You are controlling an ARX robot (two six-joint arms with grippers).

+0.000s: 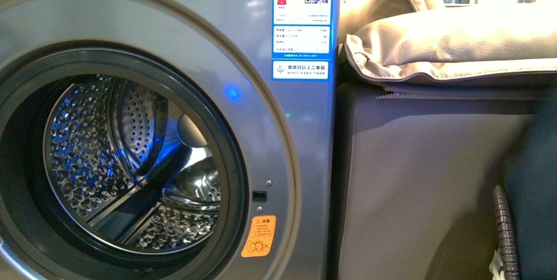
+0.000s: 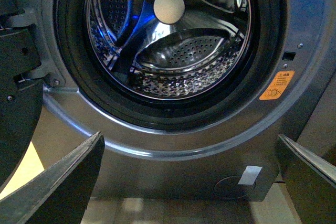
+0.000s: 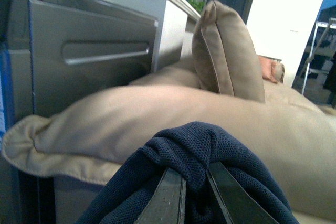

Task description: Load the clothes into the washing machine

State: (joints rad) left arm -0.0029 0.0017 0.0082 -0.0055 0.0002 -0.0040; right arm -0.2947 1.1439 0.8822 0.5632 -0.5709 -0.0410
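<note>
The silver-grey washing machine (image 1: 197, 23) fills the left of the front view, its porthole open onto the perforated steel drum (image 1: 125, 162). In the left wrist view my left gripper (image 2: 191, 182) is open, its two dark fingers (image 2: 63, 182) spread wide in front of the machine's lower panel below the drum (image 2: 178, 51), nothing between them. The right wrist view shows my right gripper (image 3: 195, 190) shut on a bunched fold of the dark navy clothes (image 3: 194, 145), lifted in front of the beige cushions. A dark navy mass (image 1: 535, 181) hangs at the front view's right edge.
Beige cushions (image 1: 453, 43) lie on a grey sofa (image 1: 420, 181) just right of the machine. A dark woven edge (image 1: 506, 234) shows at the lower right. An orange sticker (image 1: 259, 235) and a blue energy label (image 1: 302, 17) mark the machine's front. The open door (image 2: 16, 93) stands beside the porthole.
</note>
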